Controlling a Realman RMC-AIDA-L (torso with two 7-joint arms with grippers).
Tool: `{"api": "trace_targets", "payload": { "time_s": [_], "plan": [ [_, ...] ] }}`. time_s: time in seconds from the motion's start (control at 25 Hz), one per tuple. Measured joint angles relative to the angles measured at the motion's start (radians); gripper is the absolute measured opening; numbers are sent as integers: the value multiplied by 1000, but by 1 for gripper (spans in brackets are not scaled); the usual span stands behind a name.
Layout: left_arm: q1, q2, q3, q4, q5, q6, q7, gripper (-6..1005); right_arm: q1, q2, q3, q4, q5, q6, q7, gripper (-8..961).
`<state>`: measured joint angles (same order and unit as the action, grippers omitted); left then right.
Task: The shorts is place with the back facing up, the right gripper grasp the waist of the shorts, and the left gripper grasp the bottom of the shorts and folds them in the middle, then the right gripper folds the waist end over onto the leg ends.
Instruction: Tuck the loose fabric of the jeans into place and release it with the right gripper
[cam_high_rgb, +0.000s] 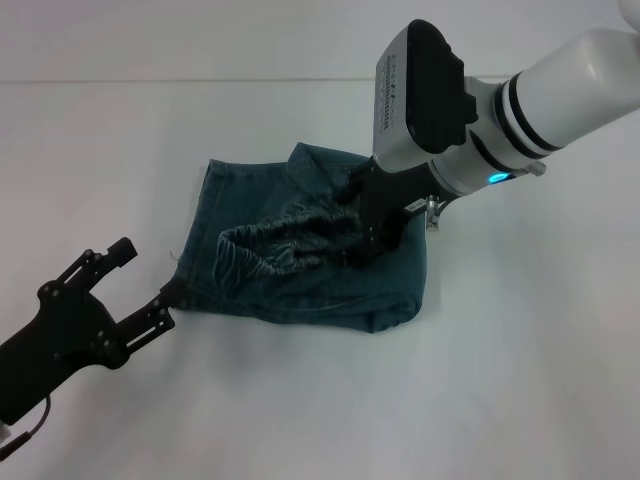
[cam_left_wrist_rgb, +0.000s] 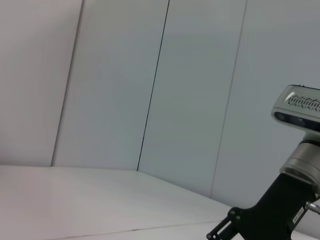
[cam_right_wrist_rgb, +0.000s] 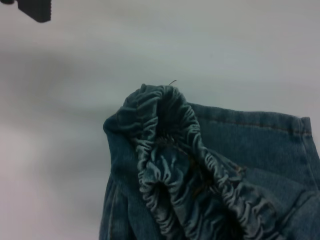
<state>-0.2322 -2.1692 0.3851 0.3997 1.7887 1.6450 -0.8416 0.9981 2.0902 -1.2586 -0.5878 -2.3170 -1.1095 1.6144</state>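
The blue-green denim shorts (cam_high_rgb: 300, 290) lie folded in half on the white table (cam_high_rgb: 520, 400), in the middle of the head view. Their ruched waist (cam_high_rgb: 285, 240) is lifted and drawn across the top of the fabric. My right gripper (cam_high_rgb: 368, 238) is open at the waist's right end. In the right wrist view the gathered waist (cam_right_wrist_rgb: 170, 165) loops up over flat denim with a stitched hem (cam_right_wrist_rgb: 250, 122). My left gripper (cam_high_rgb: 142, 286) stands open at the lower left, just off the shorts' left edge (cam_high_rgb: 195, 250), holding nothing.
In the left wrist view only pale wall panels (cam_left_wrist_rgb: 190, 90), the table top (cam_left_wrist_rgb: 75, 200) and the right arm (cam_left_wrist_rgb: 280, 205) show. Bare white table surrounds the shorts.
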Motion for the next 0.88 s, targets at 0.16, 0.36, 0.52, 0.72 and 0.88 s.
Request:
{"api": "trace_targets", "payload": {
  "time_s": [0.16, 0.36, 0.52, 0.72, 0.88],
  "plan": [
    [-1, 0, 1, -4, 0, -2, 0, 861, -10, 2, -4, -23, 4, 6, -1, 847],
    [-4, 0, 8, -12, 0, -3, 0, 861, -32, 7, -19, -68, 14, 20, -2, 848],
    [-4, 0, 9, -14, 0, -4, 0, 861, -40, 6, -23, -81, 29, 22, -2, 848],
    [-4, -1, 9, -15, 0, -4, 0, 860, -42, 2, -20, -81, 30, 20, -2, 847],
    [-7, -1, 9, -20, 0, -4, 0, 860, -39, 6, -23, -55, 31, 30, -17, 844]
  ]
}}
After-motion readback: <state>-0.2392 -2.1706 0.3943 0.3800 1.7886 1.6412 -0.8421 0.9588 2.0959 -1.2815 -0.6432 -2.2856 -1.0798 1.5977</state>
